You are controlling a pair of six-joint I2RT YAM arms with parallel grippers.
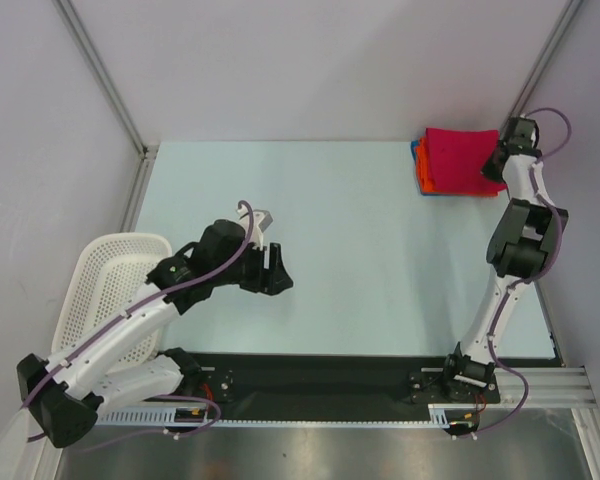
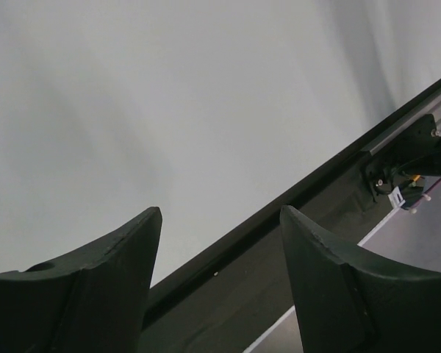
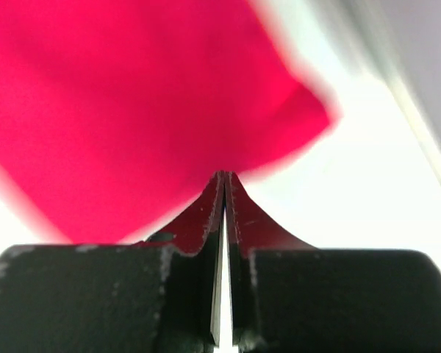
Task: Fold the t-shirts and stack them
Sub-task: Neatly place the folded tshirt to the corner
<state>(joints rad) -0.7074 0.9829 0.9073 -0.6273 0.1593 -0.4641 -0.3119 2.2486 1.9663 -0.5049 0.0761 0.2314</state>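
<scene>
A folded crimson t-shirt (image 1: 460, 155) lies on top of a stack at the far right of the table, with an orange t-shirt (image 1: 427, 184) and a blue t-shirt (image 1: 416, 150) showing as thin edges under it. My right gripper (image 1: 498, 160) is at the stack's right edge. In the right wrist view the gripper (image 3: 223, 176) is shut, with its tips meeting above the edge of the crimson t-shirt (image 3: 132, 110). My left gripper (image 1: 280, 272) is open and empty above the bare table at the left centre. It also shows in the left wrist view (image 2: 220, 220) with nothing between its jaws.
A white perforated basket (image 1: 110, 290) lies tilted at the near left, under my left arm. A black strip and metal rail (image 1: 360, 395) run along the near edge. Grey walls with metal posts (image 1: 105, 75) enclose the table.
</scene>
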